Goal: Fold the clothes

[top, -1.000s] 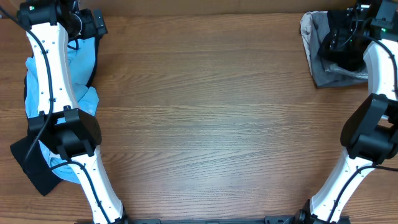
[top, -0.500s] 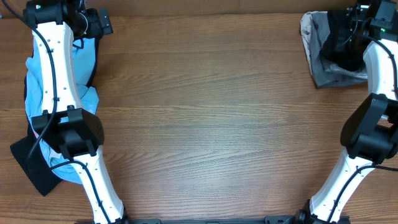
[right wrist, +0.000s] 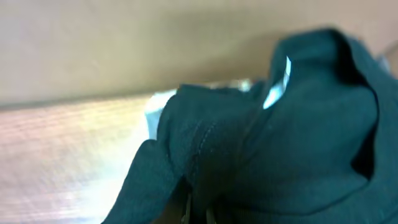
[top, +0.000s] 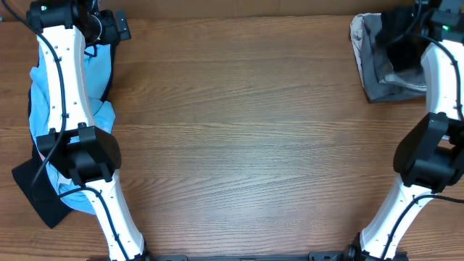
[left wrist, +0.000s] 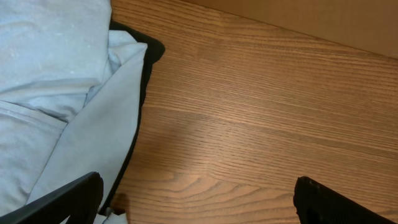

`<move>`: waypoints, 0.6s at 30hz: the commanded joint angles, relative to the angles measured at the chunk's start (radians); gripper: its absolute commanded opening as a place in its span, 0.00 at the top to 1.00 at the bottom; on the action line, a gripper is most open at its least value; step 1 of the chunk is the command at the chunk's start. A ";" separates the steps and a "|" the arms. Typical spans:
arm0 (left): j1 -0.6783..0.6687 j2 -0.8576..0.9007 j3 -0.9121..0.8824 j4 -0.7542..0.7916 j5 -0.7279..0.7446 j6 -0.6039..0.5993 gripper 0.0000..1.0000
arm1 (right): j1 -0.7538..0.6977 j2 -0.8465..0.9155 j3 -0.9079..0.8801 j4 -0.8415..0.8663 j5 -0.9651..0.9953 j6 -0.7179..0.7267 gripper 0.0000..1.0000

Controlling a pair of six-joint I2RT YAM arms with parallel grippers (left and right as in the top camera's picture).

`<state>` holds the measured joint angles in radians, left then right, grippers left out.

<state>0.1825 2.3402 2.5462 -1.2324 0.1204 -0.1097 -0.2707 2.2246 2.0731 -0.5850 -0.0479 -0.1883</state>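
Observation:
A pile of clothes lies at the table's left: a light blue garment [top: 101,69] [left wrist: 50,74] over a black one [top: 36,192] [left wrist: 148,53]. My left gripper [top: 116,25] [left wrist: 199,205] hangs open at the pile's far right edge, with only bare wood between its fingers. At the far right corner a grey cloth [top: 377,72] lies with a dark garment [top: 395,32] [right wrist: 280,137] on it. My right gripper [top: 406,36] [right wrist: 198,213] is shut on a fold of that dark garment, which fills the right wrist view and hides the fingers.
The wooden table [top: 246,130] stretches between the two piles. Its far edge [top: 239,16] runs just behind both grippers. Both arms reach up along the left and right sides.
My right gripper has closed on the dark garment and drawn it a little toward the far edge. The left gripper shifted slightly to the right a second ago, then held still.

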 commanded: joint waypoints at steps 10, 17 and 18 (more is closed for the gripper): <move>-0.007 0.011 0.007 0.007 0.010 -0.010 0.00 | 0.045 0.030 0.022 0.147 0.027 0.093 0.96; -0.008 0.011 0.007 0.009 0.010 -0.010 0.00 | 0.040 0.063 0.022 0.029 0.122 0.116 0.63; -0.007 0.011 0.007 0.011 0.011 -0.011 0.00 | 0.038 0.063 0.022 0.017 0.122 0.115 0.27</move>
<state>0.1825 2.3402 2.5462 -1.2278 0.1200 -0.1097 -0.2256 2.2814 2.0750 -0.5560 0.0330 -0.0948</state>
